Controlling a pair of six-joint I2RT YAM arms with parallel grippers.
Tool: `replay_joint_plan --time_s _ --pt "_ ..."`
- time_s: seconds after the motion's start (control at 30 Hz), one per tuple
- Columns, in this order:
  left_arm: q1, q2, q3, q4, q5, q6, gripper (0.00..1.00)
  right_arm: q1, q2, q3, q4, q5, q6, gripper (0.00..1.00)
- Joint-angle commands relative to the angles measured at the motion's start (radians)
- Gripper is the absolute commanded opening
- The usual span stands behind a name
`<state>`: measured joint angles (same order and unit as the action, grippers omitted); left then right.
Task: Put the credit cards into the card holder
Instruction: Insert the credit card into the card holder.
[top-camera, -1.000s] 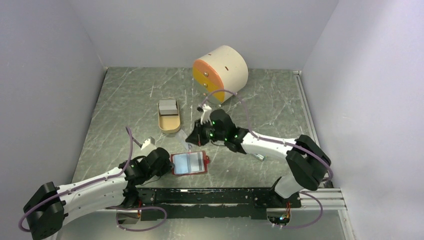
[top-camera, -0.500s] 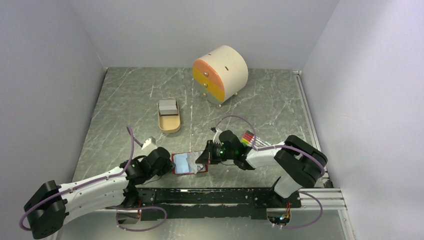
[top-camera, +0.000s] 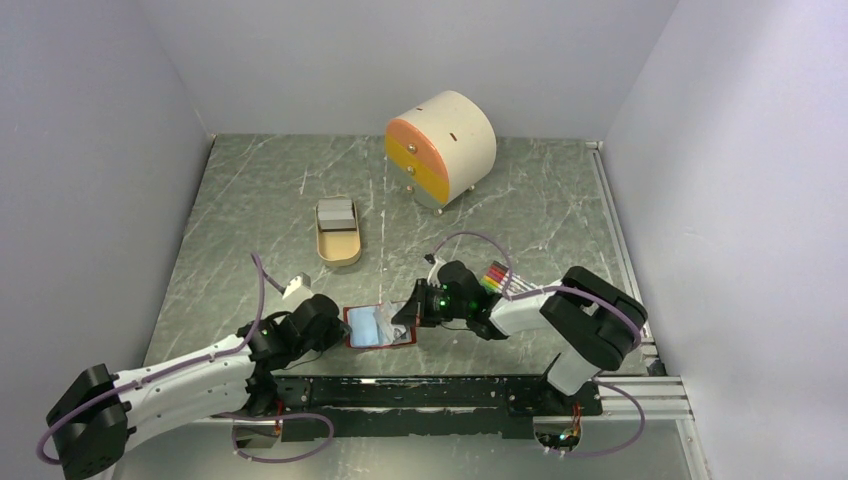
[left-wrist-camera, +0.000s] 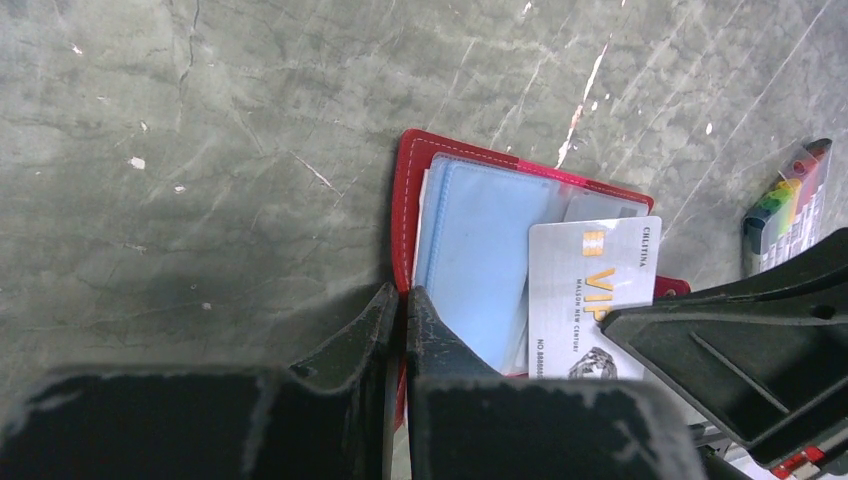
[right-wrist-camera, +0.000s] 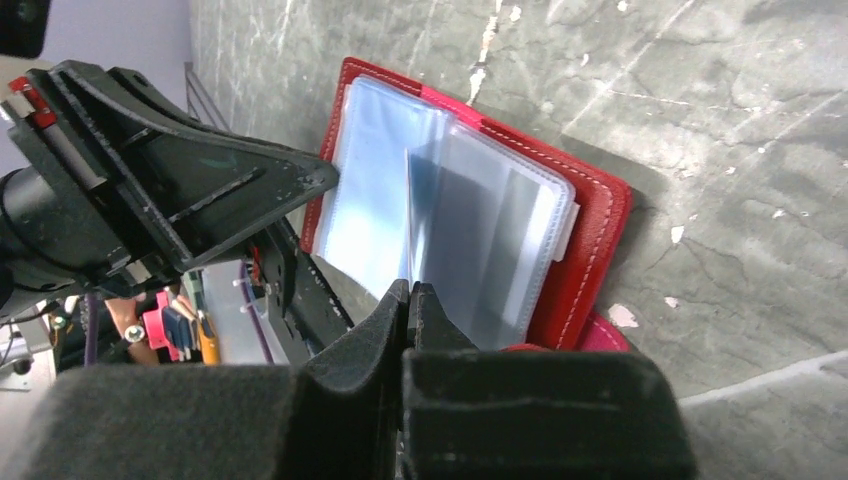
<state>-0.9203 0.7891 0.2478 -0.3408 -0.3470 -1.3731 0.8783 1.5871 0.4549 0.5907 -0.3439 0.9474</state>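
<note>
where legible, "vip" on silver card (left-wrist-camera: 593, 292)

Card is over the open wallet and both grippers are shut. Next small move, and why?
Probably: the right gripper eases the silver VIP card edge-first into the opening of a pale blue pocket. The card lies across the pockets, not visibly inside one, and the left gripper pinches the red card holder by its edge, so it should not slide.

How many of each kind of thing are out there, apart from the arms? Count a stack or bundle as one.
Wallet: 1
Single card: 1
Card stack: 1
Tray: 1
Drawer box: 1
Stick bundle: 1
Total: 6
</note>
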Motion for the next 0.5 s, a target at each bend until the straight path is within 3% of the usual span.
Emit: replay_joint_plan --time_s 0.0,0.47 --pt "-0.006 0.009 0.012 0.003 0.011 0.017 0.09 -0.004 0.041 -0.015 0.066 -0.009 0.024 0.0" --pt "-0.006 0.01 0.005 0.009 0.013 0.012 0.09 -0.016 0.012 -0.044 0.064 0.026 0.04 0.0"
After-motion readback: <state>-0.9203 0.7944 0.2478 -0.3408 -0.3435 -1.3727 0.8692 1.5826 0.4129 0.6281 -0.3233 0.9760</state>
